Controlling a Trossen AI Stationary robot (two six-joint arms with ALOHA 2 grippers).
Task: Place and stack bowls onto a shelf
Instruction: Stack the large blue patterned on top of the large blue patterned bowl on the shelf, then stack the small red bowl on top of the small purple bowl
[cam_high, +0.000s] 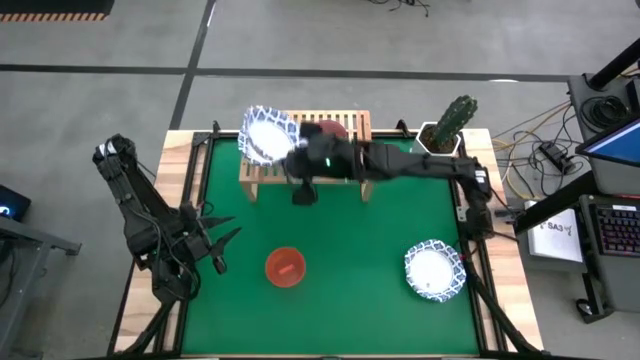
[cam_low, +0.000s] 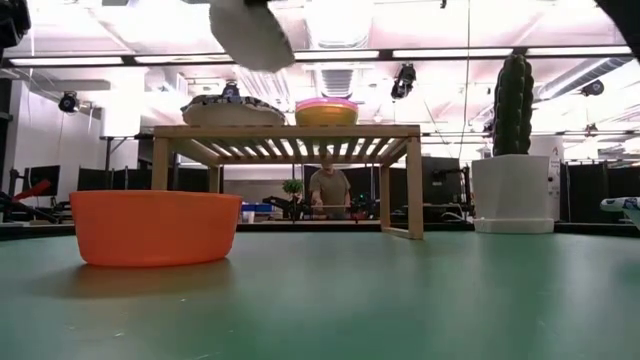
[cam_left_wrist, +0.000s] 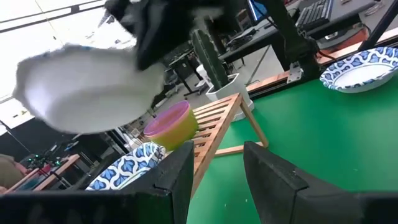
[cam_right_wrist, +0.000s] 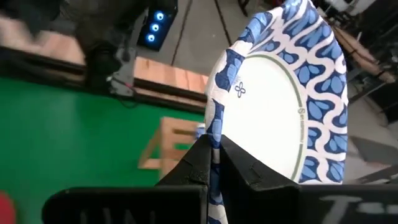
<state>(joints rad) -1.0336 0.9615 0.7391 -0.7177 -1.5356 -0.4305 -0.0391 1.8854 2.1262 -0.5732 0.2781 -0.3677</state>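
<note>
My right gripper (cam_right_wrist: 213, 148) is shut on a white bowl with a blue patterned rim (cam_high: 267, 134), high above the left end of the light-wood shelf (cam_high: 345, 123). On the shelf's slatted top sit another blue-rimmed bowl (cam_low: 232, 110) and a yellow bowl with a pink-purple one nested in it (cam_low: 327, 112). A red-orange bowl (cam_high: 285, 267) and a third blue-rimmed bowl (cam_high: 434, 270) rest base-down on the green mat. My left gripper (cam_high: 216, 246) waits open near the mat's left edge, touching nothing. My right gripper pinches the bowl's blue rim (cam_right_wrist: 214, 127) between its two fingers, one on the inner face and one on the outer. The bowl is lifted clear, tilted, and stands out beyond the fingertips above the shelf's left end (cam_low: 250, 30).
A cactus in a white pot (cam_high: 448, 128) stands at the mat's far right corner, just right of the shelf. The green mat (cam_high: 350, 230) lies open between the shelf and the two bowls near the front. A person (cam_low: 327, 188) sits in the room behind the table.
</note>
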